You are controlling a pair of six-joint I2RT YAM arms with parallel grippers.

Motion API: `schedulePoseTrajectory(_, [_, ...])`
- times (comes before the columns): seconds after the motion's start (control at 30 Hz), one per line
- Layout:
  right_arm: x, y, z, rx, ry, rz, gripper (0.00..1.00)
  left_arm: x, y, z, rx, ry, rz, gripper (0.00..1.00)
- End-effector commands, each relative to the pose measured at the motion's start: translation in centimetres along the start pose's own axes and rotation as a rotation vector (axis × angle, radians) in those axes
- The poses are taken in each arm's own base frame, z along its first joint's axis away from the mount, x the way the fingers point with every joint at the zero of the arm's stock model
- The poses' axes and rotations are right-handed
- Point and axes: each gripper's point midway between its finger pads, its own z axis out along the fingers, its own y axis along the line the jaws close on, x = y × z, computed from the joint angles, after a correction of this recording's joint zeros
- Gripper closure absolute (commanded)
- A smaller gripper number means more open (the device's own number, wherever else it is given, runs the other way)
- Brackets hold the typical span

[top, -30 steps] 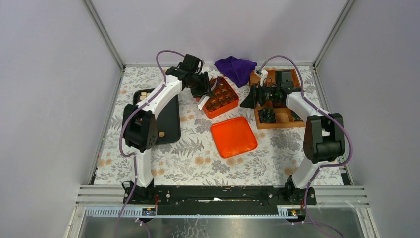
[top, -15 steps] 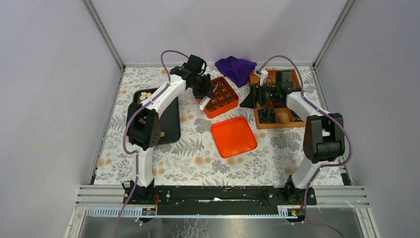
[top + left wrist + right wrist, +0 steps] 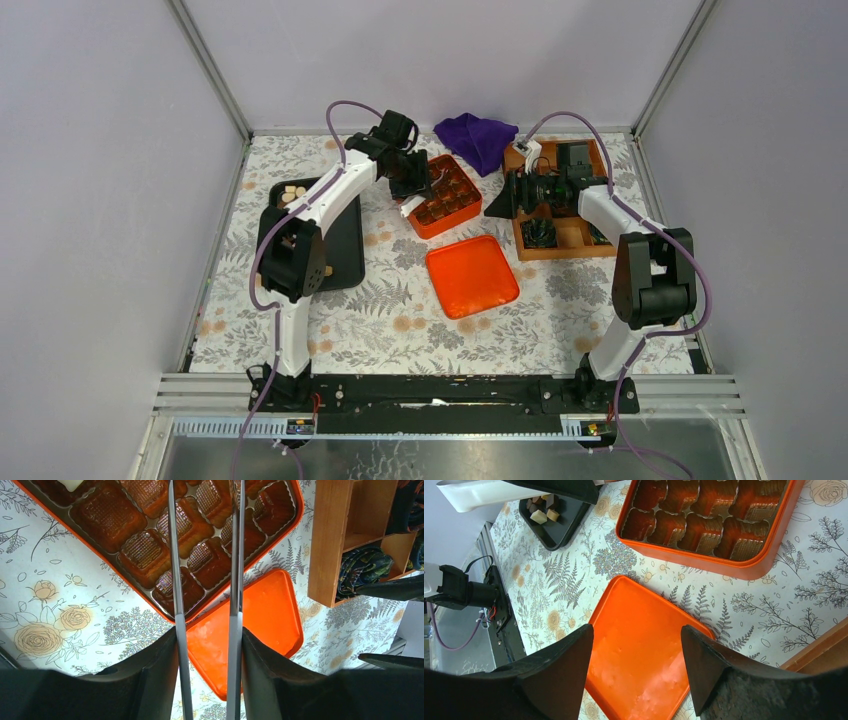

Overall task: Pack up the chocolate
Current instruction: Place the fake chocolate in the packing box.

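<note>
Nearest lies a flat, glossy orange lid (image 3: 472, 276), a rounded square with a low rim, on the flower-printed tablecloth (image 3: 400, 325). To its left sits a long black tray (image 3: 345, 245), matte and shallow. The chocolate (image 3: 544, 511) is in a small cluster of cream and brown cubes at the tray's far end, with another such cluster at its near end. The white left arm reaches across the tray and hides much of its middle.

Just beyond the lid is the orange box (image 3: 447, 197), lined with a shiny, ribbed brown insert of square cavities. One cream piece (image 3: 70, 484) shows in a cavity at the box's left side. The left gripper (image 3: 204, 510) hangs over that box, its thin metal blades parallel with a narrow gap. Their tips run out of the wrist view, so whether they hold anything cannot be told.

Right of the box, the right gripper (image 3: 636, 630) has its blunt black fingers spread wide and empty, beside a compartmented wooden crate (image 3: 575, 235) holding dark crinkled wrappers (image 3: 361, 567). Farthest back lies a crumpled purple cloth (image 3: 478, 138).
</note>
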Motion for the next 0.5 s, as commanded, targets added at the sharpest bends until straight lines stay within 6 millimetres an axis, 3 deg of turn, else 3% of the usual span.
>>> schedulePoseTrajectory(0.0, [-1.2,1.0,-0.8,-0.020,-0.028,-0.045,0.28,-1.6,-1.1,-0.9,0.017,-0.054,0.040,0.49])
schedulePoseTrajectory(0.47, [-1.1,1.0,-0.8,-0.023,-0.028,-0.043,0.28,-2.9,-1.5,-2.7,-0.002,-0.123,0.044,0.52])
